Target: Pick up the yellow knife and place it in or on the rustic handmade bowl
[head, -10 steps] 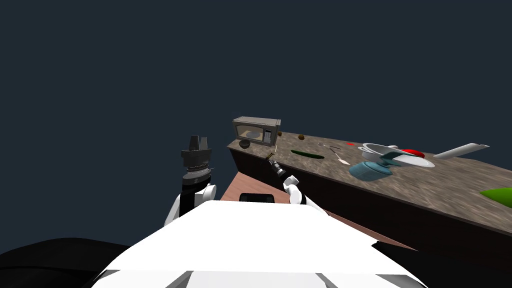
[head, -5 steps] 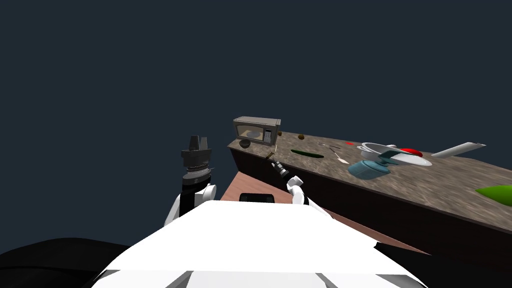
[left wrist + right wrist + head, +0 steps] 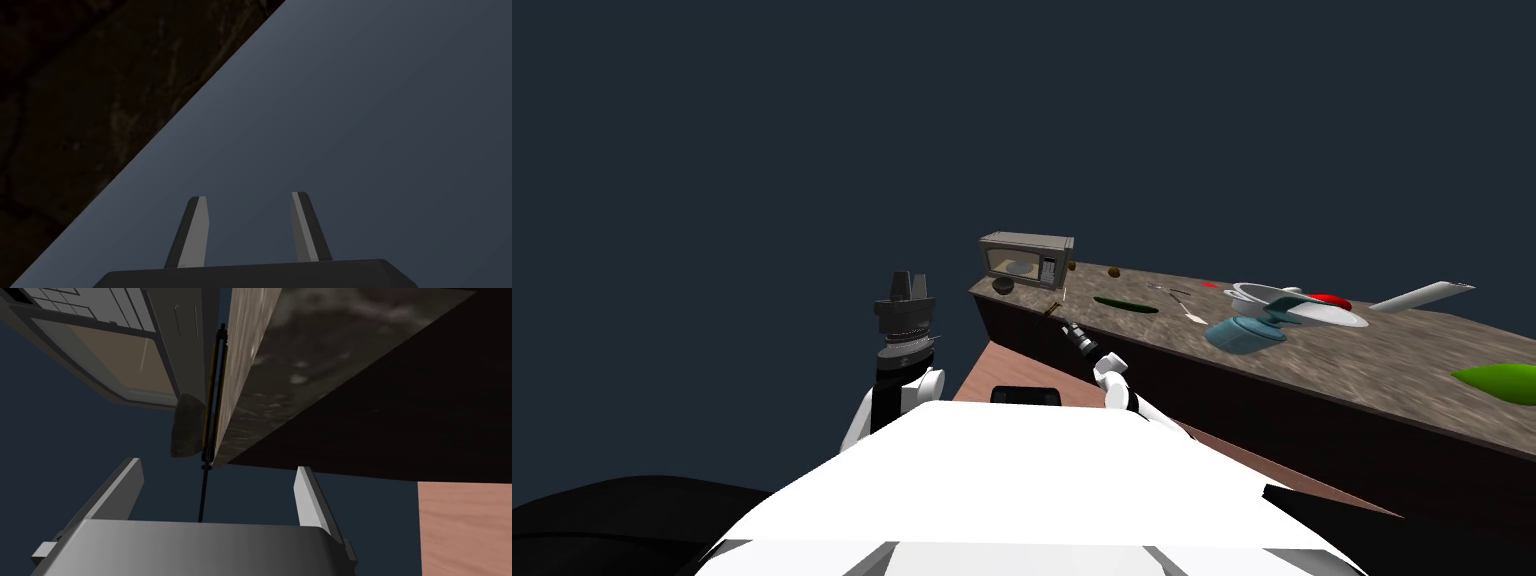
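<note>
The knife [image 3: 214, 393], thin with a yellow and black handle, lies on the speckled counter [image 3: 310, 353] at its end corner, and its dark blade juts out past the edge. My right gripper [image 3: 215, 490] is open just short of that corner, with the blade's tip between its fingers [image 3: 312, 498] and touching neither. The rough grey-brown bowl [image 3: 186, 428] sits just beyond the knife, in front of the microwave [image 3: 105, 343]. In the head view the knife [image 3: 1053, 308] lies beside the dark bowl [image 3: 1002, 285], with the right gripper [image 3: 1069, 328] below the edge. My left gripper [image 3: 248, 197] is open and empty, raised at my left [image 3: 911, 280].
Along the counter [image 3: 1312, 370] lie a dark green vegetable [image 3: 1127, 308], a spoon [image 3: 1194, 318], a teal pot [image 3: 1250, 335], stacked white dishes [image 3: 1302, 305] and a bright green thing [image 3: 1497, 380]. The counter's dark front [image 3: 1272, 420] drops to a reddish-brown floor [image 3: 1012, 372].
My right gripper is not holding the knife, which still lies at the counter's corner. The hand has drawn back a little from the edge. The left arm is unmoved.
</note>
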Controlling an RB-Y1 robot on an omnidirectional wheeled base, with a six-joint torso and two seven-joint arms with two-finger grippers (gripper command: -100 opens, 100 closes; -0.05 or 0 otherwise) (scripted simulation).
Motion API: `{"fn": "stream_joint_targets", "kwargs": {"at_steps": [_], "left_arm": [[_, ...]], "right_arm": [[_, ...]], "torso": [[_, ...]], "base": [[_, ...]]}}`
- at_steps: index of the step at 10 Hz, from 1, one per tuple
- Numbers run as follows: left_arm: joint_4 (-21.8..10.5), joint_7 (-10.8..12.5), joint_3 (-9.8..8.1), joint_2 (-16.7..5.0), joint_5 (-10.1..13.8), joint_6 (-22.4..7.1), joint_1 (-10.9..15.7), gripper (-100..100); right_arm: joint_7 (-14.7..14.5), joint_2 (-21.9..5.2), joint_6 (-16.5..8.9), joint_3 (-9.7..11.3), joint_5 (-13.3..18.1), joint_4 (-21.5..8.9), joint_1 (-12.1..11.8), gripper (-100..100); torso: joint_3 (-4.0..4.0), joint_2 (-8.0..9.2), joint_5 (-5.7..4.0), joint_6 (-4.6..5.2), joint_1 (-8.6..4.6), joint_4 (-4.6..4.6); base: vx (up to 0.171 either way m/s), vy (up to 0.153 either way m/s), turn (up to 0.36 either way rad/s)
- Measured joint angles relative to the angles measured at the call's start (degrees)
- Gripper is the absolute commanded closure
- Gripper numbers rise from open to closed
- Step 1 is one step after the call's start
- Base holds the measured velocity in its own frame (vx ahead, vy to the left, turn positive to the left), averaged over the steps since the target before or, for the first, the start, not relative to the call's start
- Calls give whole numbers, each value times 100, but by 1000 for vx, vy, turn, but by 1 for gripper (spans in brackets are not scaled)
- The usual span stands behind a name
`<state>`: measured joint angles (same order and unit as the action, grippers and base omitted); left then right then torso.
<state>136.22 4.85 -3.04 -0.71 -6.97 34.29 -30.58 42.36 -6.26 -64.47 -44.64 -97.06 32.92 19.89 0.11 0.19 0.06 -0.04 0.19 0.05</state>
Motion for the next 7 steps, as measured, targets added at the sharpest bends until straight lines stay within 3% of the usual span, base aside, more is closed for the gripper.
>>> {"fn": "stream_joint_targets", "kwargs": {"at_steps": [1, 3, 5, 7], "left_arm": [[0, 0, 0, 0, 0, 0, 0, 0], [0, 0, 0, 0, 0, 0, 0, 0], [0, 0, 1, 1, 0, 0, 1, 0], [0, 0, 1, 1, 0, 0, 0, 0]], "right_arm": [[-68, -196, 61, 9, -56, -155, 7, -100], [-60, -246, 161, 63, -97, -29, -182, -100], [105, -151, 372, 188, -120, 386, -518, -100], [-94, -182, 515, 174, -260, 71, -548, -100]], "torso": [[9, 16, 2, 0, 12, 3], [10, 17, 2, -1, 14, 4], [13, 24, 4, 0, 26, 4], [13, 22, 5, -1, 28, 5]], "base": [[-102, 56, -13], [-88, 68, -8], [-113, 92, -16], [-119, 119, -27]]}}
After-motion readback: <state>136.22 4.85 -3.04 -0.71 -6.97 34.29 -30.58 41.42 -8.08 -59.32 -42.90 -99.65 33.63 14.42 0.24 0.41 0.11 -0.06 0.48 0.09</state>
